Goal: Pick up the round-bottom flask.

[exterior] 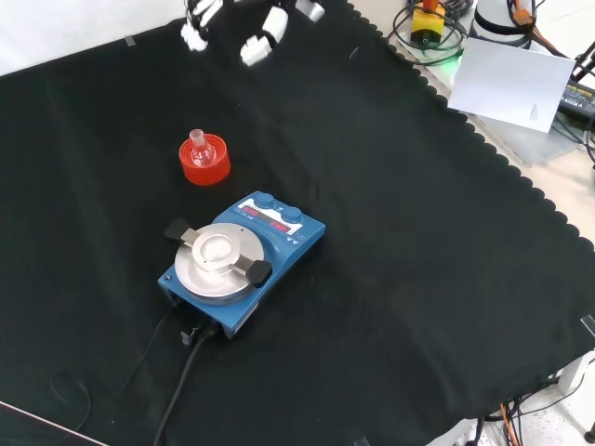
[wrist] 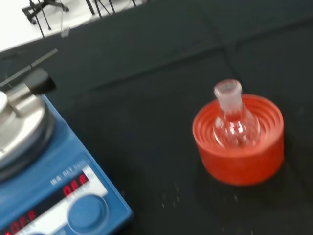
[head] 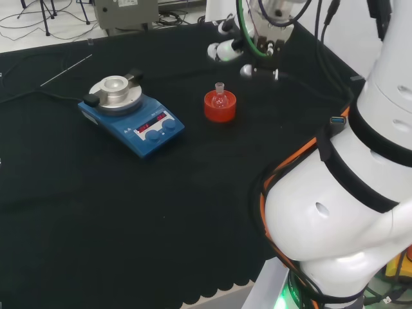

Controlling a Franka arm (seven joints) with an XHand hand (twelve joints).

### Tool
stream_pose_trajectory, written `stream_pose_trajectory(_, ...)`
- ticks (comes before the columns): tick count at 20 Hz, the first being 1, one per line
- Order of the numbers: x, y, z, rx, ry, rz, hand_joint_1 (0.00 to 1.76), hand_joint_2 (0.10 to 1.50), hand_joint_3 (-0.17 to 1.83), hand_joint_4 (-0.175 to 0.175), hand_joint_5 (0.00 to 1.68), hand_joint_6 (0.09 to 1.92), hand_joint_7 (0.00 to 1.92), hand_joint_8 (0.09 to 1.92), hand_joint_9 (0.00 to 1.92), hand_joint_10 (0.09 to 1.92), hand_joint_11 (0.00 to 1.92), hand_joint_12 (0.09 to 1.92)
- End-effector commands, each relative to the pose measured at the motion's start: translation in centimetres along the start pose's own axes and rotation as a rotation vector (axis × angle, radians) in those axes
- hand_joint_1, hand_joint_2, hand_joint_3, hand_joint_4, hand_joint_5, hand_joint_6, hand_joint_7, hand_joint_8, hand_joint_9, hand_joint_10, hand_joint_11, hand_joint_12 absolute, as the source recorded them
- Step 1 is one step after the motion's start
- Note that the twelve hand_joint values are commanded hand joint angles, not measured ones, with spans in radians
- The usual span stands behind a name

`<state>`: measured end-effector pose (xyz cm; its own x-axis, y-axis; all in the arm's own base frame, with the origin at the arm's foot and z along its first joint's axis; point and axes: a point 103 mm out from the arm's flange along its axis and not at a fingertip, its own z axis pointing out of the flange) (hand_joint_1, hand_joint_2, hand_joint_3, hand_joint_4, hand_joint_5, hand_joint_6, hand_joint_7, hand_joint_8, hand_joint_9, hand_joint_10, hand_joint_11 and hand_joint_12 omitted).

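Locate the round-bottom flask (head: 220,96) seated upright in its red ribbed stand (head: 220,108) on the black tabletop (head: 161,193), just right of the blue hotplate stirrer (head: 132,116) in the head view. The hand (head: 248,55) hovers beyond the stand, apart from the flask, holding nothing. You will see its fingers (exterior: 263,42) relaxed and spread.
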<state>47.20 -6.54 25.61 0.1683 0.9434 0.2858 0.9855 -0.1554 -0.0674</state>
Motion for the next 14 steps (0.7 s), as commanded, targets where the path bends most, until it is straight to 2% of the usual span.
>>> stream_pose_trajectory(1,-1.2,3.1,2.7,-0.018,0.033,-0.019,0.77,0.71,0.59,-0.018,0.53,0.09,0.23,0.57,0.35,0.63,0.0,1.18)
stream_pose_trajectory(7,-2.0,4.3,4.7,-0.006,0.041,-0.026,0.83,0.65,0.61,-0.01,0.54,0.09,0.22,0.56,0.34,0.62,0.0,1.16)
stream_pose_trajectory(9,-4.4,4.8,4.5,0.009,0.067,-0.016,0.84,0.62,0.63,-0.008,0.55,0.09,0.22,0.56,0.33,0.62,0.0,1.15)
stream_pose_trajectory(10,-4.6,5.1,4.8,0.015,0.061,-0.015,0.84,0.61,0.64,-0.007,0.55,0.09,0.21,0.56,0.33,0.62,0.0,1.14)
stream_pose_trajectory(14,-2.9,6.2,7.3,0.031,0.047,-0.012,0.85,0.61,0.65,-0.004,0.55,0.09,0.21,0.56,0.32,0.62,0.0,1.13)
